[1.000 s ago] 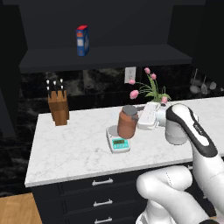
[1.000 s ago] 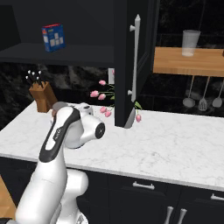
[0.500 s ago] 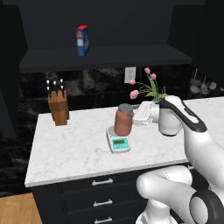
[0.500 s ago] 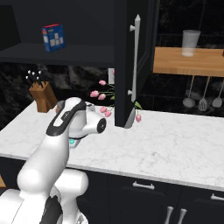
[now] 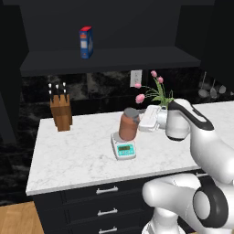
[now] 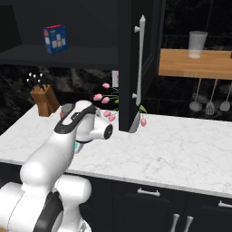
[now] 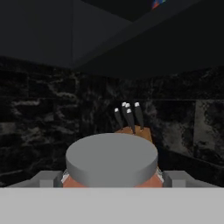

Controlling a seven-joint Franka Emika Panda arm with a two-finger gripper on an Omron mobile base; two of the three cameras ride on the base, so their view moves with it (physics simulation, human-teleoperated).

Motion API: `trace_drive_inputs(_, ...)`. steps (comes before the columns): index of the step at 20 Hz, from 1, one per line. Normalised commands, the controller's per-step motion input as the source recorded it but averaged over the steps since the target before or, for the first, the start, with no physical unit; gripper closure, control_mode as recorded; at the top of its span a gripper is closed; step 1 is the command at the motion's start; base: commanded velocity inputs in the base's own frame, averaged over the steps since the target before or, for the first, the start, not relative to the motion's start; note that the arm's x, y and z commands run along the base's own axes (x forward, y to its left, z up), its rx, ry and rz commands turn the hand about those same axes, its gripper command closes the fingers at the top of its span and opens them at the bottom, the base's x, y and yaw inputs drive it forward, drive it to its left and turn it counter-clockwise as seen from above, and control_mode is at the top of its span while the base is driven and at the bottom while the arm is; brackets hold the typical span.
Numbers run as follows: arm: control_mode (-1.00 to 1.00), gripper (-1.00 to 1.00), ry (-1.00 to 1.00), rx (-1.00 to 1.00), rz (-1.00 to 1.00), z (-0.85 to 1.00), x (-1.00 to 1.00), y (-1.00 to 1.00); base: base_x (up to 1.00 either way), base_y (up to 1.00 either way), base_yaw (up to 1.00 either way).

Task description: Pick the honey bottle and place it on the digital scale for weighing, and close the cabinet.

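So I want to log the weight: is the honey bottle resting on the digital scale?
Not touching. In the left base view the honey bottle is held in the gripper over the digital scale, not yet set down.

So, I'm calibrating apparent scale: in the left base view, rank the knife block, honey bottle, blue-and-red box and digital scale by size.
1. knife block
2. honey bottle
3. digital scale
4. blue-and-red box

The last two look alike, and the box sits farther back.
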Motion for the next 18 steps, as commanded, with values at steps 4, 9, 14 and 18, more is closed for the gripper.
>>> trace_drive_inputs(4,-1.00,1.00,0.00,-0.01,0.00,-0.13,0.02,0.00,0.00,0.00,0.00)
trace_drive_inputs(9,-1.00,1.00,0.00,0.00,0.00,-0.14,0.08,0.00,0.00,0.00,0.00)
trace_drive_inputs(14,-1.00,1.00,0.00,0.00,0.00,-0.08,0.13,0.00,0.00,0.00,0.00)
trace_drive_inputs(18,-1.00,1.00,0.00,0.00,0.00,-0.06,0.24,0.00,0.00,0.00,0.00)
